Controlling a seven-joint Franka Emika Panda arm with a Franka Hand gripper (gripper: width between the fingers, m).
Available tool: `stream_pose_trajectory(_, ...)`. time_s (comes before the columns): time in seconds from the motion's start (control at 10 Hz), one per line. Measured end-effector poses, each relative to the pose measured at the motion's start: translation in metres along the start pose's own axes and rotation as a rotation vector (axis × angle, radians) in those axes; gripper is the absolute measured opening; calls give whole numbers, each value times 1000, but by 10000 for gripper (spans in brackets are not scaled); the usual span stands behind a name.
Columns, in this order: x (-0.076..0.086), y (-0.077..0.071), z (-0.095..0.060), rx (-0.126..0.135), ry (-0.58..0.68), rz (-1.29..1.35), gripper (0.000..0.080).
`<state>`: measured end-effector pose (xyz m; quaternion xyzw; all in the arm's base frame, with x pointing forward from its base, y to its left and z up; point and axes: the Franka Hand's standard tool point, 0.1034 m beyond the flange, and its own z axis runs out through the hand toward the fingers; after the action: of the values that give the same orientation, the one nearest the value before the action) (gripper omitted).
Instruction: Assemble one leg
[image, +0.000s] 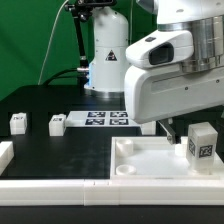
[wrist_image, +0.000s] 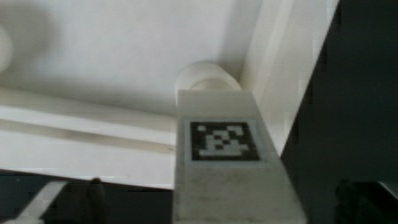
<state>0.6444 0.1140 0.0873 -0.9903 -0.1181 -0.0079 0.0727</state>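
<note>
My arm (image: 165, 70) fills the upper right of the exterior view, over the white tray (image: 150, 160) at lower right. The leg (image: 201, 143) stands upright on the tray's right end, tag facing out. My claw (wrist_image: 228, 192) gapes wide either side of it, gripping nothing, one finger (wrist_image: 50, 200) showing clear of it. A spare leg (image: 18, 122) and another (image: 57, 123) stand at middle left.

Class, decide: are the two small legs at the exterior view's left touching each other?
Apart. The exterior view shows bare black table between the leftmost leg and the second leg.
</note>
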Motion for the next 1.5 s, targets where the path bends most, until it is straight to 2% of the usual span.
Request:
stream_pose_trajectory(0.4,-2,-2,5,-1,-1,-1,640)
stream_pose_trajectory(0.5,-2,-2,5,-1,-1,-1,457)
stream_pose_trajectory(0.6,-2,-2,5,0,-1,-1,457)
stream_pose_trajectory(0.7,-2,-2,5,0,-1,7,289)
stream_pose_trajectory(0.9,-2,-2,5,0,0,53,290)
stream_pose_trajectory(1.5,-7,2,6,-19,84,790,291)
